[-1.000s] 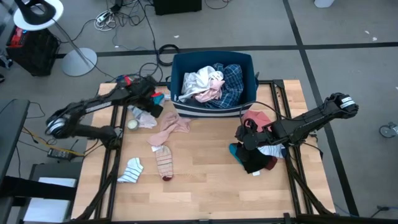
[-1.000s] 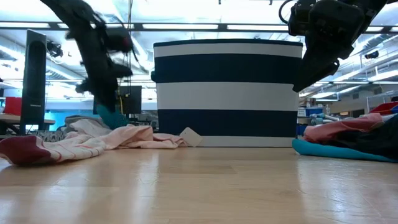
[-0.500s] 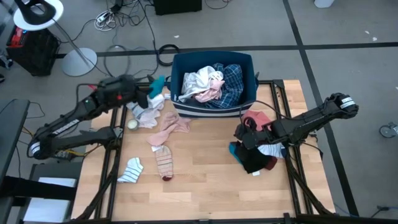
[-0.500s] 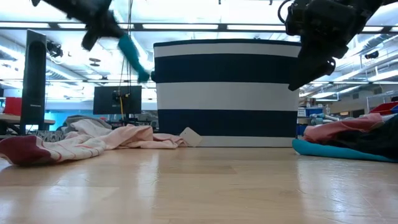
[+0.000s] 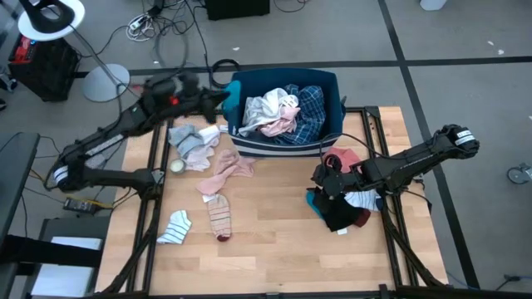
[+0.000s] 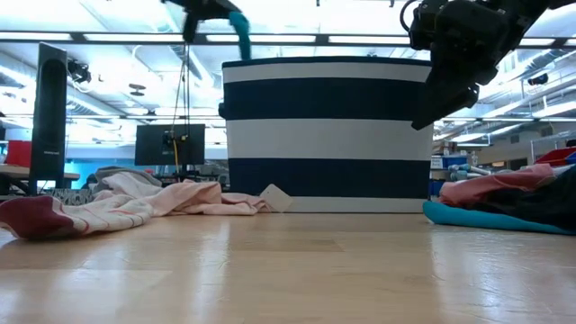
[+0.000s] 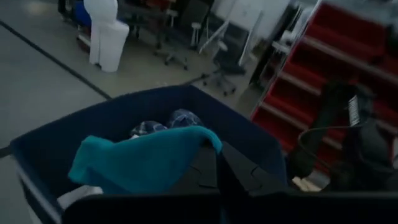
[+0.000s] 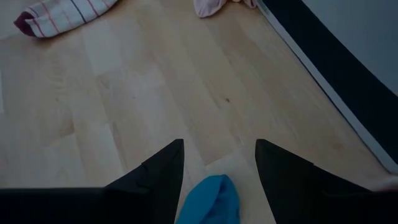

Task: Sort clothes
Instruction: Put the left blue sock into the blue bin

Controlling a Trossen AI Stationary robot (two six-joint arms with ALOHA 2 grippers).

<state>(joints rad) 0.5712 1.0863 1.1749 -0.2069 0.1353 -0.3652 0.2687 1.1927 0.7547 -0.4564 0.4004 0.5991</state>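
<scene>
Two grippers working: left gripper (image 7: 214, 171) pinching teal cloth (image 7: 140, 158) above bin (image 5: 246, 87) edge; right gripper (image 8: 217, 163) hovering spread over teal garment (image 8: 210, 198) beside pile (image 5: 342, 199).

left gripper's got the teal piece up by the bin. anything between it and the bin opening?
Nothing visible. The left gripper is shut on the teal cloth at the left rim of the bin. The open top holds only the clothes piled inside, below the rim.

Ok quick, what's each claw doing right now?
Left claw: shut on the teal cloth, by the bin.
Right claw: open, holding nothing.
</scene>
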